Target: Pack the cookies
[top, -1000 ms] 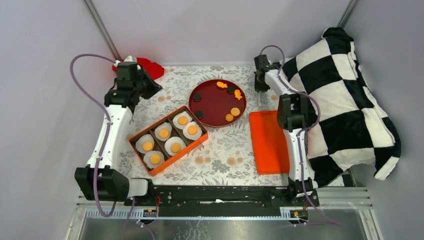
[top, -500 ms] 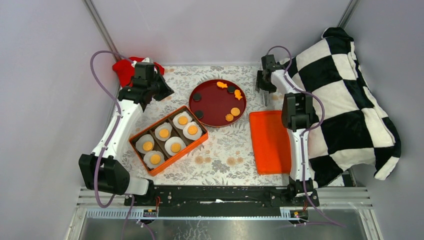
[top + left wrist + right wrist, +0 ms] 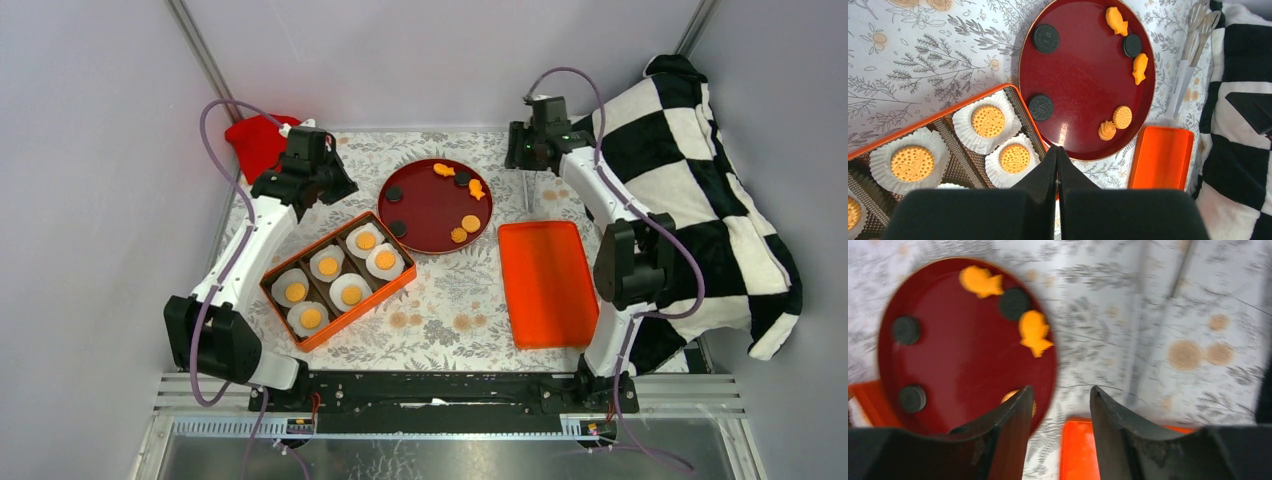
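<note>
Two orange cookies (image 3: 465, 229) lie at the near right of a dark red plate (image 3: 430, 210), with two orange fish-shaped pieces and three dark discs. In the left wrist view the round cookie (image 3: 1122, 117) sits beside a swirl one (image 3: 1106, 130). An orange box (image 3: 275, 272) holds several white liners, each with an orange cookie (image 3: 328, 266). My left gripper (image 3: 338, 186) is shut and empty, its tip (image 3: 1057, 149) above the box's edge by the plate. My right gripper (image 3: 518, 155) is open and empty (image 3: 1060, 390), above the cloth just right of the plate.
An orange lid (image 3: 545, 283) lies right of the box. Metal tongs (image 3: 527, 190) lie between the plate and a black-and-white checked blanket (image 3: 690, 200). A red cloth (image 3: 255, 140) sits at the far left corner. A floral cloth (image 3: 450, 310) covers the table.
My left arm has swung right, toward the plate. My right arm's elbow has moved out to the right while its gripper stays by the plate's far right.
</note>
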You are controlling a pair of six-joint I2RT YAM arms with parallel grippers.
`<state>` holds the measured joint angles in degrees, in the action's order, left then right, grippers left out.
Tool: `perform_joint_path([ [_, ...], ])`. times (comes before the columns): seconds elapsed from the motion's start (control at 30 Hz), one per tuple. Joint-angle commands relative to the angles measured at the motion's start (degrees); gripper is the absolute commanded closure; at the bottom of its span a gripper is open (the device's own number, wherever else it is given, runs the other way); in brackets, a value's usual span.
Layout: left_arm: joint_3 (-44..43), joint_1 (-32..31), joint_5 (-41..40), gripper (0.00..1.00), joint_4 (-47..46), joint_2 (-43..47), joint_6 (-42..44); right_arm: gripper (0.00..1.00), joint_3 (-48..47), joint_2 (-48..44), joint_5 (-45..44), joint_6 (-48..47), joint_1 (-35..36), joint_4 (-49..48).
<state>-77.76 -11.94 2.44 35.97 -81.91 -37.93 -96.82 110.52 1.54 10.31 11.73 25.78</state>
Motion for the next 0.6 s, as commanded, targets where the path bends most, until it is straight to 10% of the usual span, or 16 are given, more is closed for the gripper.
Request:
perform_joint_path([
  [0.0, 0.80, -0.78, -1.91, 1.00, -1.61, -0.92, -0.81, 0.55, 2.04, 0.42, 6.15, -2.26, 8.55, 0.56],
  [0.23, 2.27, -0.89, -2.25, 1.00, -0.99, 0.86, -0.46, 0.91, -7.13, 11.53, 6.52, -0.46, 12.80, 2.20],
  [0.57, 5.74, -1.09, -2.26, 1.00, -0.28, 2.15, -0.65, 0.97, -16.97, 21.63, -7.08, 1.99, 11.91, 11.06],
])
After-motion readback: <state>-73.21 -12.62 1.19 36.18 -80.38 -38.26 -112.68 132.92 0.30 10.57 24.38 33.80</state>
